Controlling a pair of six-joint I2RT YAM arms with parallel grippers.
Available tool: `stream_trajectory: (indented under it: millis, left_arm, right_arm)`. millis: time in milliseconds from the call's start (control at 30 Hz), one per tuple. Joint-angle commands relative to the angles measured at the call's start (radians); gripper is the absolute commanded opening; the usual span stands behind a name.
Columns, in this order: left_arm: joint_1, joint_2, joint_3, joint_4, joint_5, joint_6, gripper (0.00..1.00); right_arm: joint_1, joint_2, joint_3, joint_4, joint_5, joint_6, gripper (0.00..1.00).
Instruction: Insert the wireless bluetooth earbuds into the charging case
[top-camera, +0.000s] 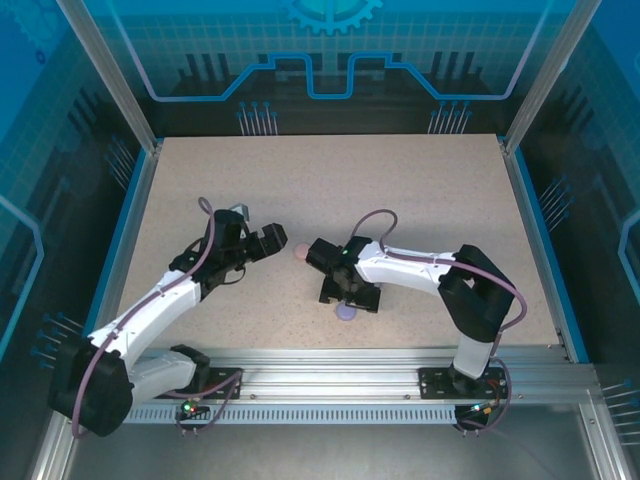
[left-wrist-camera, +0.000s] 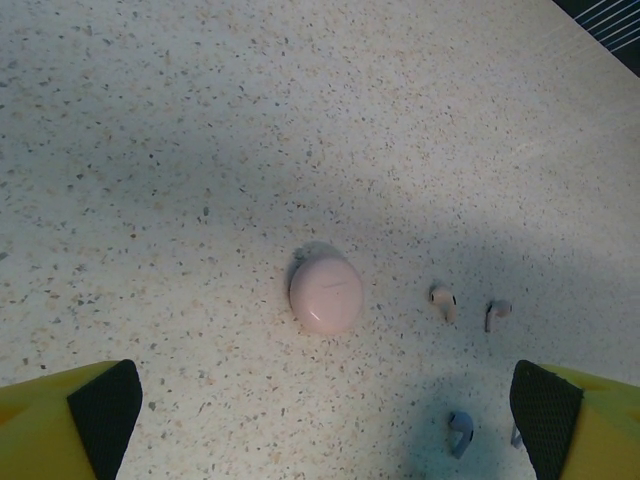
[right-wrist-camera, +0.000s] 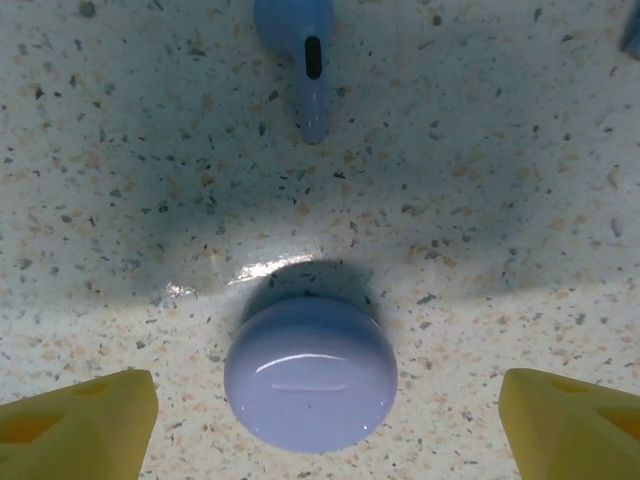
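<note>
In my right wrist view the shut purple charging case (right-wrist-camera: 310, 372) lay flat, a purple earbud (right-wrist-camera: 303, 50) loose beyond it. In my left, the shut pink charging case (left-wrist-camera: 326, 293), two pale pink earbuds (left-wrist-camera: 443, 301) nearby.

Seen from above, the desk (top-camera: 400, 200) is bright and evenly lit, with soft shadows under the arms (top-camera: 170, 290). The surrounding blue panels (top-camera: 330, 50) stay dim, and small items are barely resolved.

In the left wrist view, a broad grey shadow band runs from middle left to lower right, turning bluish around the purple bud (left-wrist-camera: 459, 432). The pink case (left-wrist-camera: 326, 293) is fairly sharp, while the fingers (left-wrist-camera: 100, 410) of the left pincer (left-wrist-camera: 325, 415) are blurred.

In the right wrist view, the purple case (right-wrist-camera: 310, 375) carries a pale highlight, with a glint on the desk just above it. The fingers (right-wrist-camera: 80, 420) of the right pincer (right-wrist-camera: 320, 420) are out of focus.
</note>
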Motion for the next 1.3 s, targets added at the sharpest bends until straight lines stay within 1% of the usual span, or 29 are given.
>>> stream_trajectory:
  millis: [0, 133, 433, 500, 667, 833, 933, 1267]
  left_arm:
    - [-0.008, 0.019, 0.037, -0.012, 0.038, 0.0, 0.99]
    - [-0.009, 0.038, 0.051, -0.013, 0.056, 0.003, 0.99]
    - [-0.007, 0.054, 0.053, -0.018, 0.065, 0.01, 0.99]
    - [-0.009, 0.054, 0.053, -0.019, 0.065, 0.01, 0.99]
    - [-0.009, 0.052, 0.053, -0.022, 0.068, 0.012, 0.99]
    - [-0.009, 0.051, 0.056, -0.021, 0.069, 0.011, 0.99]
    - [-0.008, 0.05, 0.052, -0.022, 0.071, 0.011, 0.99]
    - [-0.008, 0.042, 0.036, -0.021, 0.086, 0.02, 0.99]
  right_arm:
    - [0.019, 0.016, -0.004, 0.024, -0.009, 0.028, 0.9]
    - [0.019, 0.015, -0.034, 0.061, -0.019, 0.026, 0.9]
    - [0.018, 0.029, -0.061, 0.083, -0.035, 0.033, 0.89]
    - [0.02, 0.034, -0.062, 0.083, -0.035, 0.033, 0.88]
    - [0.02, 0.034, -0.075, 0.094, -0.034, 0.031, 0.79]
    - [0.021, 0.03, -0.089, 0.095, -0.034, 0.033, 0.79]
    - [0.02, 0.025, -0.097, 0.103, -0.031, 0.034, 0.76]
    - [0.022, 0.021, -0.127, 0.137, -0.032, 0.037, 0.71]
